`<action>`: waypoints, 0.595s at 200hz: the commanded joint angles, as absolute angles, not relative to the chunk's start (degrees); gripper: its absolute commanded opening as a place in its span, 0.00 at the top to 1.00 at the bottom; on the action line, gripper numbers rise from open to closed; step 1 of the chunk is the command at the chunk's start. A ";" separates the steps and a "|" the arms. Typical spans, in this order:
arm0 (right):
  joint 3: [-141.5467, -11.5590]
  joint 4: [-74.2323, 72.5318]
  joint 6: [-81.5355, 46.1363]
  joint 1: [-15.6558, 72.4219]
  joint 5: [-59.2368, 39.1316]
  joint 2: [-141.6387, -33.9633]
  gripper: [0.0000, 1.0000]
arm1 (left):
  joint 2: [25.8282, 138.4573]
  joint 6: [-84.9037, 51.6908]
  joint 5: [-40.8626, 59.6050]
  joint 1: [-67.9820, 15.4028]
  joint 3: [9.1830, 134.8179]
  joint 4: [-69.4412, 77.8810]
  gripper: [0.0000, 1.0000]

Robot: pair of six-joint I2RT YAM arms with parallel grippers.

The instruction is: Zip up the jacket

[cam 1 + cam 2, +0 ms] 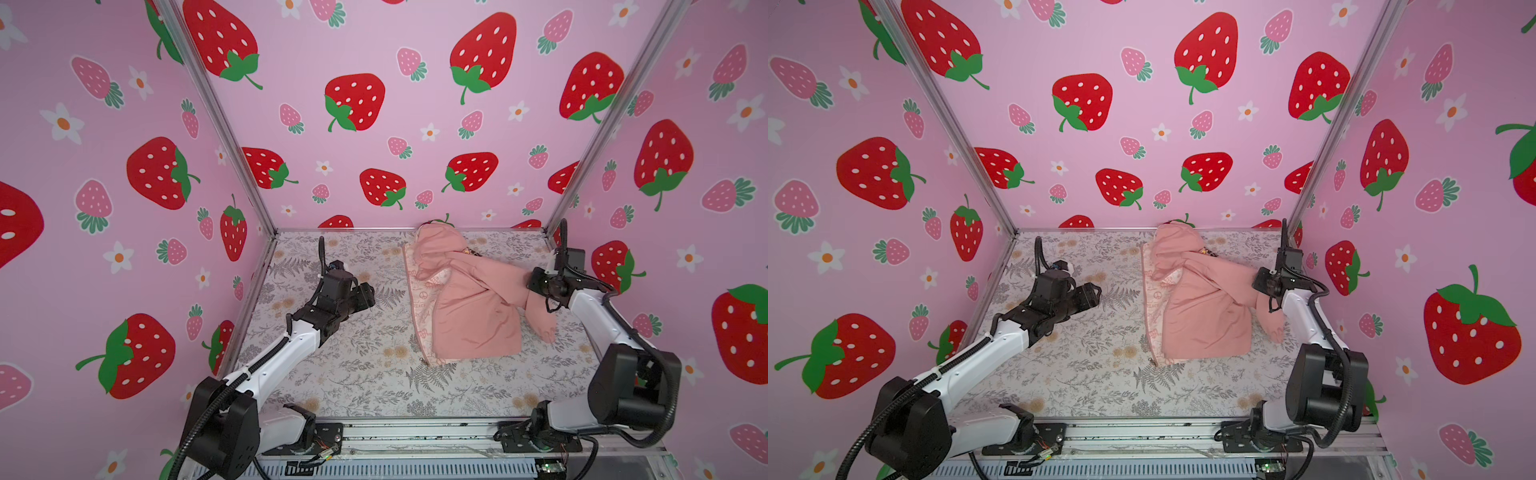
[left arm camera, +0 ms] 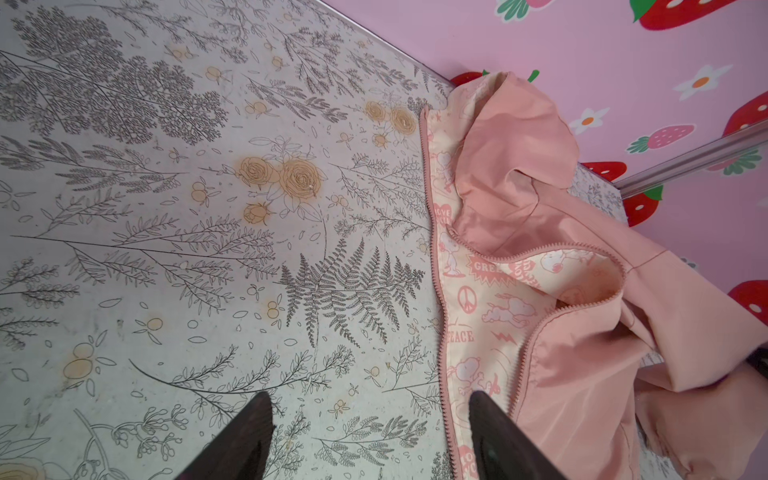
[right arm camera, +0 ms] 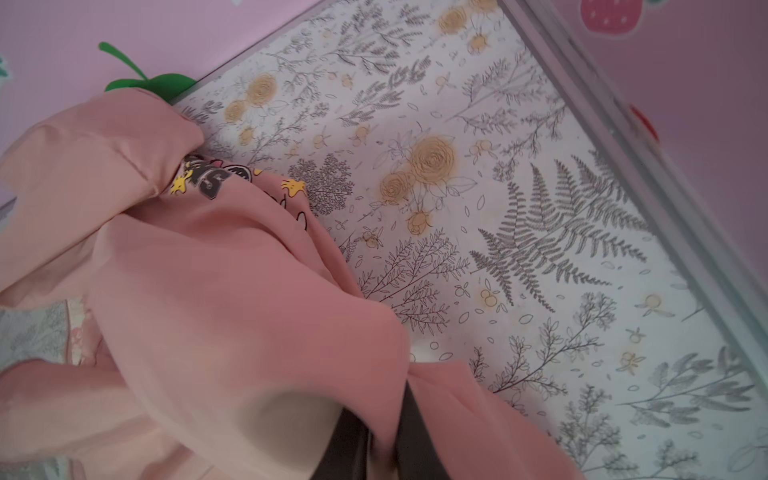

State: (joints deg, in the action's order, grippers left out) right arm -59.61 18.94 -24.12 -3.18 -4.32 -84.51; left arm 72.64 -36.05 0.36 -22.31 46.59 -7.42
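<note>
- Right gripper (image 3: 380, 432): clamped on the sleeve (image 1: 540, 322) of the jacket (image 1: 473, 316), held above the table (image 1: 353, 374).
- Left gripper (image 2: 370, 395): jaws apart, empty, over the table's left half.
- Jacket: crumpled, unzipped, on the table's far right; likely best spread flat first so both zipper (image 2: 441, 299) rows meet at the hem.

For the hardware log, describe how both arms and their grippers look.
Both arms match: the left arm and right arm have white link shells, black joint housings and black ribbed cable conduit running alongside. The left gripper and right gripper have dark fingers. No markings are legible.
</note>
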 commanded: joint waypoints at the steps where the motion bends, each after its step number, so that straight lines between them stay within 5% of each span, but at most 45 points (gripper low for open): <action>1: -59.54 19.24 -23.96 -2.55 -5.35 -84.12 0.54 | 75.60 -36.39 2.97 -24.06 46.66 -7.00 0.24; 49: -57.18 21.71 -23.20 6.35 5.69 -71.52 0.29 | 84.12 -40.21 6.77 -27.83 47.51 -1.31 0.25; 72: -55.42 24.25 -24.88 13.53 10.62 -67.38 0.27 | 88.97 -42.41 9.26 -28.35 48.95 0.87 0.26; 119: -47.56 20.17 -32.78 31.11 5.20 -67.95 0.32 | 95.87 -44.10 13.55 -28.23 55.49 2.31 0.27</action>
